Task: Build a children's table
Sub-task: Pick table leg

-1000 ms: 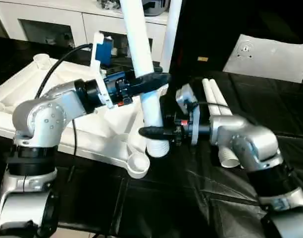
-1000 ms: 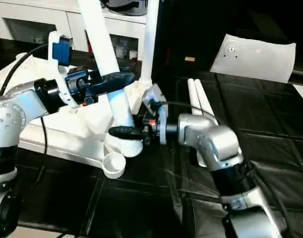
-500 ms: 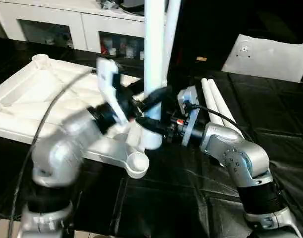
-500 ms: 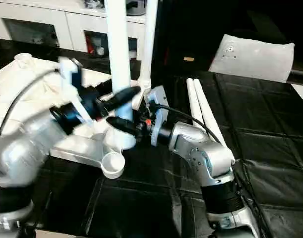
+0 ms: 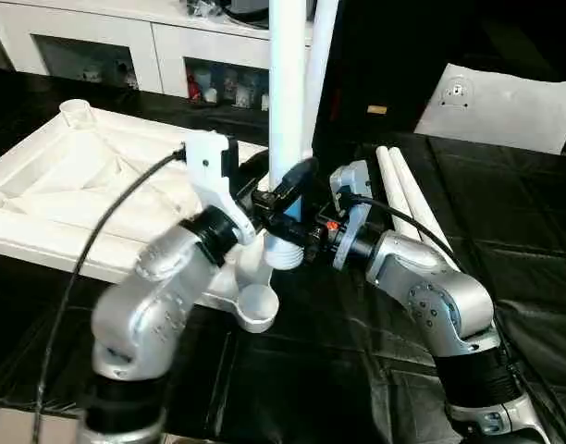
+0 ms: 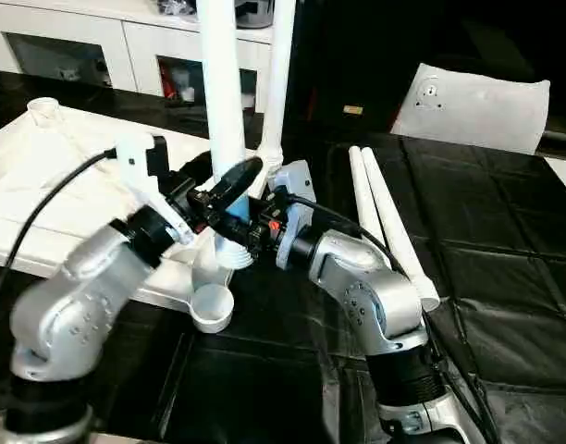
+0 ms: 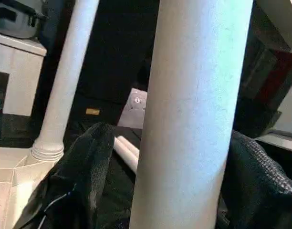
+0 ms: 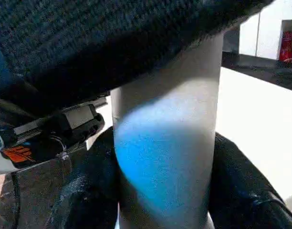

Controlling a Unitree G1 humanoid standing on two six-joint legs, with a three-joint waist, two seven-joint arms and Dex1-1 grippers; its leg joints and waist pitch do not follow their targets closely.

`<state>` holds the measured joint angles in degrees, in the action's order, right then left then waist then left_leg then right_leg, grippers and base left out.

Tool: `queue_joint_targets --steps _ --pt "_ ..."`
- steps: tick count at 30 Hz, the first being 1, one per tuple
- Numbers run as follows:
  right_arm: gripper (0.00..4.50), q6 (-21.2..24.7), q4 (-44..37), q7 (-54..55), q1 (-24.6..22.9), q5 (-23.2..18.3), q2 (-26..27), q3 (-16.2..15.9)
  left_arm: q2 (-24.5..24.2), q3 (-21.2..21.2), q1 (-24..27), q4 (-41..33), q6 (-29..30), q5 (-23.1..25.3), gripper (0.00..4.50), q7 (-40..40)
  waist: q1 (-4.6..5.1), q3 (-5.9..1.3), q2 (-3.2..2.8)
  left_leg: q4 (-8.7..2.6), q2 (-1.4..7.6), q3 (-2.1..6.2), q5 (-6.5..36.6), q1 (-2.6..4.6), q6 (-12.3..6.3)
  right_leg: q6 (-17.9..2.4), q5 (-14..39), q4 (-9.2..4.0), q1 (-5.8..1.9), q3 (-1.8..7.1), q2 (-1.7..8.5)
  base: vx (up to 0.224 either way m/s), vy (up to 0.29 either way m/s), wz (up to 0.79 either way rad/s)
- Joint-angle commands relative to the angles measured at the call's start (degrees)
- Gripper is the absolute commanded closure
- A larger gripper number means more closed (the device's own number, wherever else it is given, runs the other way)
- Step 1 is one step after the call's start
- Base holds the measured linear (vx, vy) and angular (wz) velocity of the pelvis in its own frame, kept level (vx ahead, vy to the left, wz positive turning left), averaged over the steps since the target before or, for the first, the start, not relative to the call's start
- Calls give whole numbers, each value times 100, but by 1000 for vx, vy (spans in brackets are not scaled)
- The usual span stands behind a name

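Note:
The white tabletop (image 5: 52, 176) lies underside up at the left, with an open round socket (image 5: 255, 305) at its near corner. One leg (image 6: 278, 83) stands upright in the far right corner. A second leg (image 5: 286, 92) stands upright, its ribbed lower end (image 5: 283, 252) just behind and above the near socket. My right gripper (image 5: 285, 229) is shut on this leg low down, its fingers (image 8: 241, 191) pressed to both sides. Just above, my left gripper (image 5: 287, 190) straddles the leg; one of its fingers (image 7: 84, 171) stands a little off it.
Two loose legs (image 5: 403, 190) lie side by side on the black table cover (image 5: 357, 370), behind my right forearm. A flat white bag (image 5: 505, 106) lies at the back right. White cabinets (image 5: 126, 46) stand behind the table.
The held leg has swung from tilted to upright, and its lower end has moved left towards the near socket. My left elbow has swung forward and its gripper now sits lower on the leg.

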<state>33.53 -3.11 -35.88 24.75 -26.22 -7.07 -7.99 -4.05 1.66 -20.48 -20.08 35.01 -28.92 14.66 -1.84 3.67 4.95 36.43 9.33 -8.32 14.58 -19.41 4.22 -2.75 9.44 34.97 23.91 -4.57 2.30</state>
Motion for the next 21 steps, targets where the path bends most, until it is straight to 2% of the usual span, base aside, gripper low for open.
queue_joint_targets --steps 1,2,4,5,8,9,11,15,21 --pt "255 -88 37 31 58 69 -24 91 12 46 32 -114 -43 66 144 -59 7 -376 1 -437 298 58 15 -98 -263 -96 2271 -509 -368 348 521 0 0 0" --pt "255 -92 52 30 64 77 -22 98 19 60 34 -116 -48 67 144 -64 17 -379 22 -435 301 58 12 -98 -259 -79 2261 -511 -367 345 517 0 0 0" --pt "255 -91 62 34 76 85 -20 97 31 59 32 -119 -54 62 144 -65 24 -381 18 -435 308 61 -9 -93 -246 -85 2174 -505 -359 346 519 0 0 0" --pt "255 -94 65 43 81 94 -19 89 62 42 43 -129 -51 37 144 -69 28 -382 -3 -440 315 67 -8 -90 -234 -108 2112 -497 -360 345 519 0 0 0" --pt "255 -108 63 60 82 105 -27 68 100 26 65 -140 -62 23 144 -84 31 -391 27 -437 314 66 -11 -97 -228 -147 2013 -485 -376 347 522 0 0 0" --pt "255 -111 55 69 77 109 -34 63 104 29 72 -121 -79 28 144 -76 32 -392 3 -434 316 64 -24 -97 -237 -176 1952 -487 -375 350 521 0 0 0" --pt "255 -117 42 83 68 117 -43 59 106 34 69 -82 -107 38 144 -67 33 -395 -6 -434 317 66 -37 -99 -236 -201 1894 -480 -380 349 520 0 0 0" --pt "255 -138 22 109 53 151 -71 72 123 4 15 31 -170 52 144 -80 37 -395 7 -436 325 65 -3 -96 -233 -244 1866 -480 -389 345 524 0 0 0" --pt "255 -166 67 161 99 244 -64 72 114 -20 15 73 -170 74 144 -99 38 -393 -7 -435 332 65 2 -91 -200 -253 1874 -477 -387 340 527 0 0 0"
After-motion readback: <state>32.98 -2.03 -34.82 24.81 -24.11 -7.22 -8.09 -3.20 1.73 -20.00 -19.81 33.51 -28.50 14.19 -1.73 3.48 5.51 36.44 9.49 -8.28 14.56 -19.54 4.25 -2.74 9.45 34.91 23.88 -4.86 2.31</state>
